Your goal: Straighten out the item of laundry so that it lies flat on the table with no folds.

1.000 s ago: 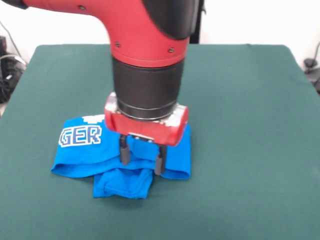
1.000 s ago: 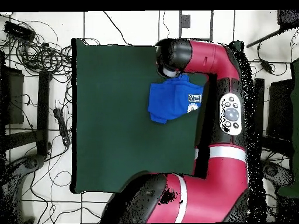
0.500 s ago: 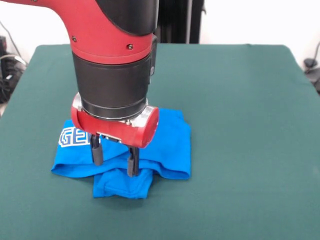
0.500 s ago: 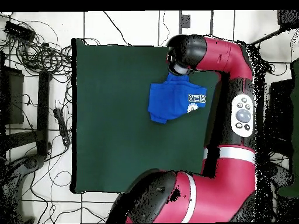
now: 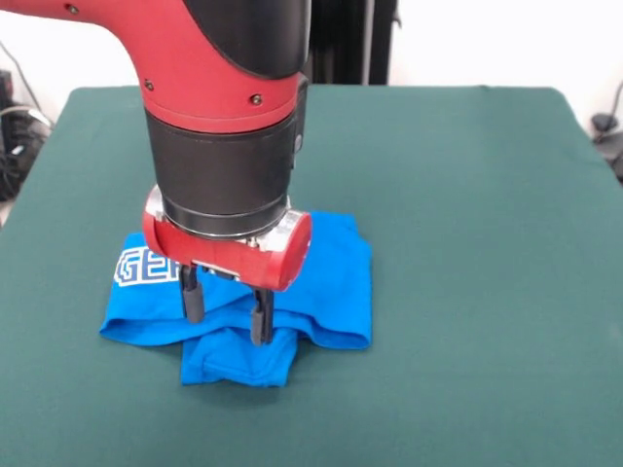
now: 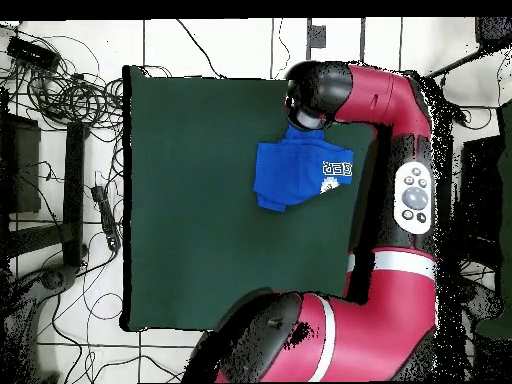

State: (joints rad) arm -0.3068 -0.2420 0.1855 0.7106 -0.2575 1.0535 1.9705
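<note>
Blue T-shirt (image 5: 321, 282) lies folded and bunched on the green table (image 5: 467, 195), toward its near left part; the gripper (image 5: 226, 316) stands over its front folds, fingers parted, holding nothing

surface: table (image 5: 467, 243) covered in dark green cloth | on it: blue t-shirt (image 5: 321, 282), lain crumpled with folds, white lettering partly seen | place: t-shirt is set toward one long edge of the table, the rest of the cloth left bare
</note>
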